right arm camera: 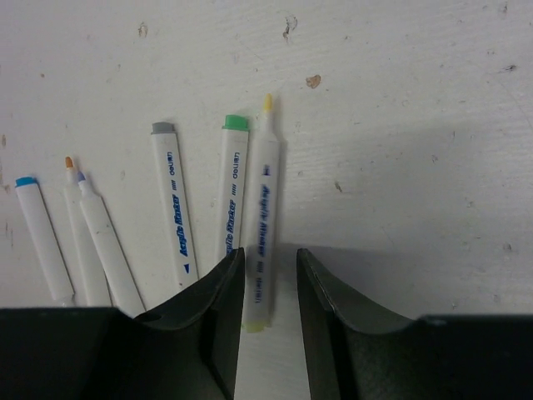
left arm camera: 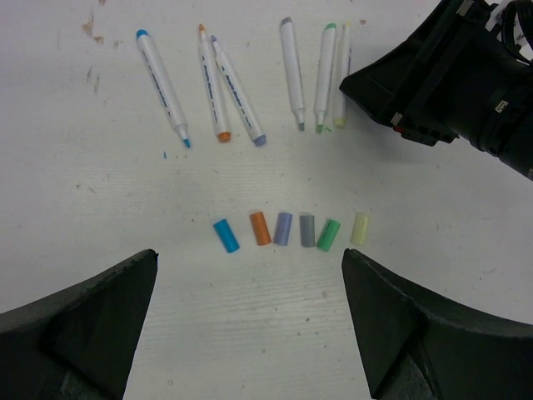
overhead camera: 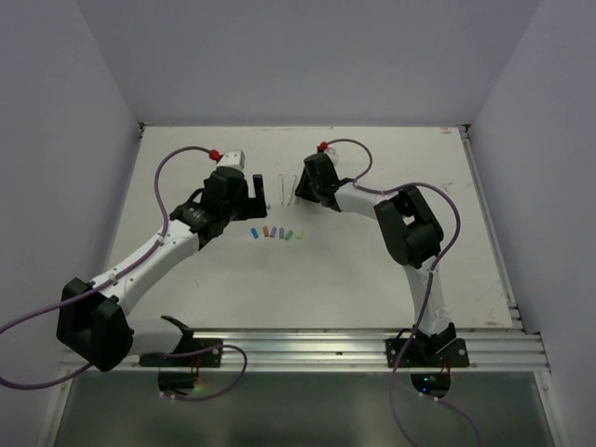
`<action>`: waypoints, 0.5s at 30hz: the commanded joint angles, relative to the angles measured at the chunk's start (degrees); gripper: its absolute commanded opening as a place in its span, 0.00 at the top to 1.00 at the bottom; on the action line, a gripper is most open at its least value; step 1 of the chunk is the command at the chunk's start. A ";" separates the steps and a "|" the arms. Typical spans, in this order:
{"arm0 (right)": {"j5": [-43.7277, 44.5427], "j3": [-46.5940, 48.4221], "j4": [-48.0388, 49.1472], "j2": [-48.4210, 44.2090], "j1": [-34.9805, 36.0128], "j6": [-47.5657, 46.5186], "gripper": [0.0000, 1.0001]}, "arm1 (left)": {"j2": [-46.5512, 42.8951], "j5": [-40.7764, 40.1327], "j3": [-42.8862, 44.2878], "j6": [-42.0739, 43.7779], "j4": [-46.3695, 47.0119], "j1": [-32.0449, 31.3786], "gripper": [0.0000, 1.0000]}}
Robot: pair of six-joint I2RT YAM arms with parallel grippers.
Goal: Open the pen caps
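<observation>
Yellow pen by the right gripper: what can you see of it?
The yellow pen is a slim white plastic barrel with blue print, uncapped, yellow nib bare. It lies flat on the table, close against the green pen, its rear end between the parted fingers of the right gripper.

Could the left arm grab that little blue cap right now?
Probably yes. The blue cap lies just ahead of the open left hand with nothing between them, though the orange cap sits close beside it.
</observation>
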 commanded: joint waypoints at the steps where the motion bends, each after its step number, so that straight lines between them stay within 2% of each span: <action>1: -0.82 1.02 0.06 1.12 -0.21 2.19 0.64 | -1.38 -1.03 -0.67 -1.11 0.53 0.54 0.05; 9: 1.64 -2.85 -0.03 -3.79 -0.21 2.29 0.63 | -1.90 0.55 -1.03 -1.81 0.53 0.45 0.05; 11: 3.13 -4.07 -0.29 -7.48 -0.30 0.28 0.59 | -2.26 0.90 -0.76 -1.90 0.62 0.45 0.05; 15: 8.83 -5.31 -6.78 -15.30 -1.09 -3.69 0.58 | -2.43 1.25 -0.32 -1.99 1.05 0.45 0.05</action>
